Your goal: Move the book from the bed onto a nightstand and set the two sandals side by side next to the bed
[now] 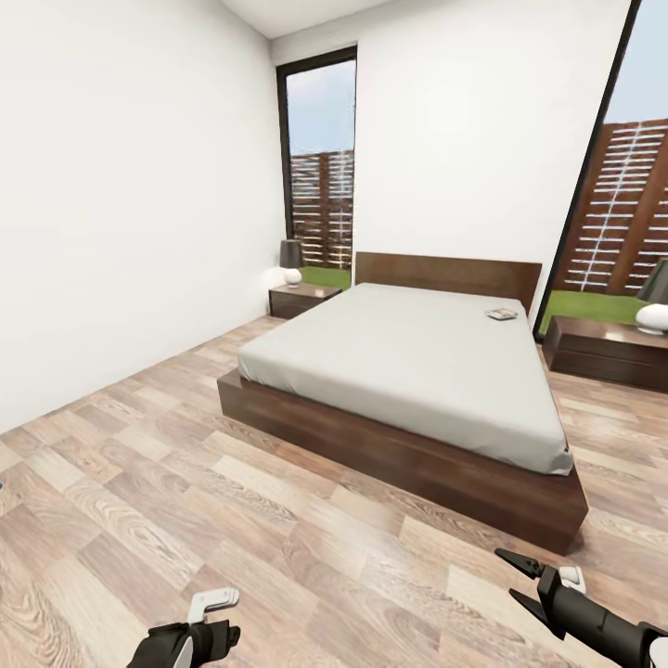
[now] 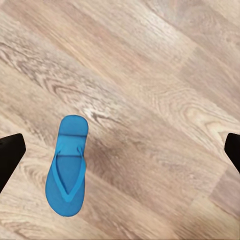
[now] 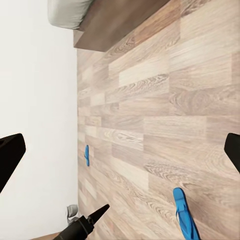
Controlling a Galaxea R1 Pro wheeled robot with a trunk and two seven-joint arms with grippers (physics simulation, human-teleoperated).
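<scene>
A white-based lamp (image 1: 291,263) stands by the left window (image 1: 321,167); another lamp (image 1: 655,301), partly cropped, appears opposite.

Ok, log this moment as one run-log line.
book: on bed | sandals: apart on floor | left pincer: open, empty | right pincer: open, empty

book (image 1: 502,314): small, thin, lying flat on off-white mattress of bed (image 1: 408,371), near headboard-end right corner. nightstands (image 1: 303,299) (image 1: 603,351): dark brown, flanking headboard. sandals (image 2: 68,167) (image 3: 86,155): bright blue, flat on wood-plank floor, well apart.
</scene>
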